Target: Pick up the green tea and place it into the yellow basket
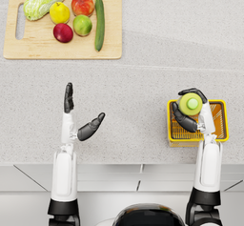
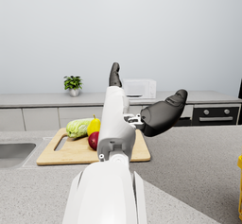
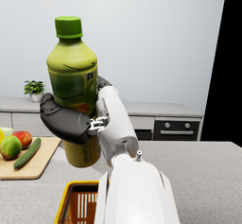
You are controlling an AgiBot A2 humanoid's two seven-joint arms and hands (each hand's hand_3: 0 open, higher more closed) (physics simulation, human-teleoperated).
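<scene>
Here, right hand [image 1: 189, 111] gripping the round green tea bottle [image 1: 190, 103] upright, hovering over the slatted yellow basket [image 1: 221, 125], left hand [image 1: 78, 116] hanging empty, fingers spreading above the speckled counter [image 1: 143, 87].

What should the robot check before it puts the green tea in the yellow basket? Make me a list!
1. Right hand grips the green tea: ok.
2. Bottle upright, cap on top: ok.
3. Bottle above the yellow basket: ok in the head view.
4. Room inside the basket: what shows looks free, part is hidden: cannot tell.
5. Left hand open and well away from the basket: ok.
6. Cutting board with the fruit far from the path: ok.
</scene>
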